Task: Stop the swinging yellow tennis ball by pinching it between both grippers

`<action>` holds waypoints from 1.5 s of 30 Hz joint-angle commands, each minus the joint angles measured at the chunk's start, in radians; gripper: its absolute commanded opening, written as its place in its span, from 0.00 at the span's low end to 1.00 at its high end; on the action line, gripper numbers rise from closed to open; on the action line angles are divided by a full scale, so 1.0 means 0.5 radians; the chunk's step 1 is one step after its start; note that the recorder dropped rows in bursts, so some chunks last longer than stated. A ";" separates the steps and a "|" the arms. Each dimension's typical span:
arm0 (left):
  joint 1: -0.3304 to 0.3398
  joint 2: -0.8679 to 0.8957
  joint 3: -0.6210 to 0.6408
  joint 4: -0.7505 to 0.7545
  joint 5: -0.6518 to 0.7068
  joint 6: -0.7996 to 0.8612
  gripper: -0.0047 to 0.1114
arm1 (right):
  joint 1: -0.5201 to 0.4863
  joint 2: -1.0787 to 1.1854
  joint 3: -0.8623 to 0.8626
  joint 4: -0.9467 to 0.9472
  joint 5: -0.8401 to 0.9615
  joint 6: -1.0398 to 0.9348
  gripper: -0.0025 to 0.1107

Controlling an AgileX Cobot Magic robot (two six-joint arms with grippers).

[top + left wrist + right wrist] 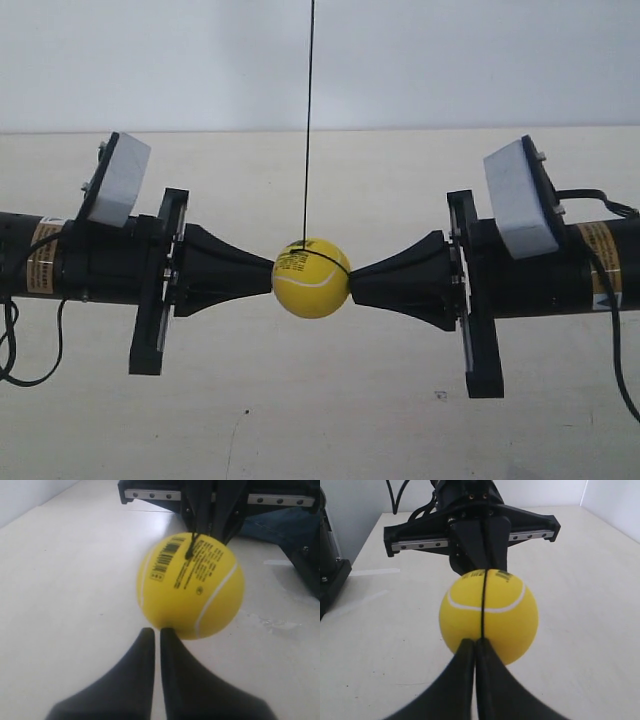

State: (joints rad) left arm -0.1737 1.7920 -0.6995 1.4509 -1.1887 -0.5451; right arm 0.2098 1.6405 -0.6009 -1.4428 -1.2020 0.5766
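A pale cream table (320, 420) is stretching across the scene under a plain white wall (450, 60), and the two black arms are reaching in level above it from opposite sides, nose to nose. The arm at the exterior view's left (90, 260) and the arm at the exterior view's right (560, 265) are each carrying a grey-white block (118, 180) on top and a flat black cross plate (158, 285) just behind a cone-shaped tip. Between the two tips the yellow ball (311, 277) is hanging in mid-air above the table, well clear of the surface, on a thin dark string (308, 120) that is running straight up out of the picture. Both cones are touching the ball, one on each side, so it is sitting pinched between them. In its own wrist view the left gripper (156, 631) is showing its two fingers drawn together with only a thin slit between them, and their joined point is pressing against the ball's near side rather than wrapping around it. The right gripper (475, 641) is looking the same: fingers together, tip butting against the ball. A barcode sticker (167, 557) is facing the left wrist camera, which matches the printed patch on the ball's upper part toward the exterior view's left. A white curved seam (485, 609) is facing the right wrist camera, and a thin black band (325, 262) is circling the ball.
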 commanded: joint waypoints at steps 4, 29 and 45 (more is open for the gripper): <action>0.032 -0.010 -0.010 0.052 -0.065 -0.023 0.08 | 0.018 -0.008 -0.012 0.018 0.035 -0.026 0.02; 0.031 -0.010 -0.010 0.065 -0.065 -0.032 0.08 | -0.240 -0.031 -0.012 -0.118 -0.038 0.048 0.02; 0.023 -0.010 -0.010 0.073 -0.065 -0.059 0.08 | -0.240 -0.031 -0.012 -0.118 -0.038 0.085 0.02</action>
State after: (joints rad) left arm -0.1600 1.7920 -0.6995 1.4802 -1.2070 -0.5637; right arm 0.0968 1.6364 -0.6009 -1.4939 -1.2103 0.6123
